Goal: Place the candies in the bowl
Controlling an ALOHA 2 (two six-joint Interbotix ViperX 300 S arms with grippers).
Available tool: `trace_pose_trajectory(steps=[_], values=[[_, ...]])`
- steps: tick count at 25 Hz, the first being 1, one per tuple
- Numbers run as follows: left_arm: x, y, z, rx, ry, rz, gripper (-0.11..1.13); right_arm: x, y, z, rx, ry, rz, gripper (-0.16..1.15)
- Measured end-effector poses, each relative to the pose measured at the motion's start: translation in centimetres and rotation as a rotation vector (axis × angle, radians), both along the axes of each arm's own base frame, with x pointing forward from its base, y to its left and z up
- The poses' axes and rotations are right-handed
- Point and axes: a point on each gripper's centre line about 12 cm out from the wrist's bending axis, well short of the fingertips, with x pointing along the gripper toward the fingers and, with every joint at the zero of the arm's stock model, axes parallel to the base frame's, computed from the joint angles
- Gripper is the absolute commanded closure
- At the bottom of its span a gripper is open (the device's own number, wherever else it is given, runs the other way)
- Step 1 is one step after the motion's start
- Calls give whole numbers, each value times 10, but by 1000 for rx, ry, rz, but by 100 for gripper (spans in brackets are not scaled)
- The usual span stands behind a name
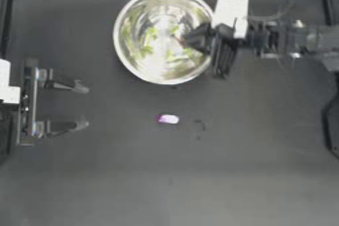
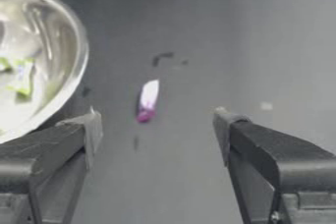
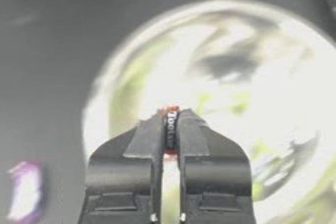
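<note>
The shiny metal bowl (image 1: pixel 132 9) stands at the back middle of the table. Yellow-green candies (image 2: pixel 19 76) lie inside it, their colour mirrored in its wall. My right gripper (image 1: pixel 193 39) hangs over the bowl's right side, shut on a thin black-and-red candy (image 3: pixel 171 128) pinched upright between its fingertips above the bowl (image 3: pixel 118 70). A purple-and-white candy (image 1: pixel 167 119) lies on the table in front of the bowl, also seen in the left wrist view (image 2: pixel 147 101) and beside the right gripper (image 3: pixel 25 191). My left gripper (image 1: pixel 78 106) is parked at the left edge, open and empty.
The dark table has raised rails along its back and side edges. A faint scuff mark (image 1: pixel 197 127) sits just right of the purple-and-white candy. The right arm's body (image 1: pixel 291 39) spans the table's back right.
</note>
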Motion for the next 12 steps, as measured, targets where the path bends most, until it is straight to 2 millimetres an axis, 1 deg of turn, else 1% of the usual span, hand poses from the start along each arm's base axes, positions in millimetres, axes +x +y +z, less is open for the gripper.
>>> trace_pose_trajectory(steps=[2, 5, 9, 12], values=[[0, 0, 0, -4, -2, 2, 4, 5, -18, -9, -6, 3, -17, 66], [0, 0, 0, -7, -5, 3, 4, 13, -36, -26, 4, 17, -34, 66], [0, 0, 0, -9, -4, 5, 4, 24, -52, -50, 17, 46, -37, 65], [0, 0, 0, -9, -4, 5, 4, 30, -59, -60, 21, 60, -39, 63]])
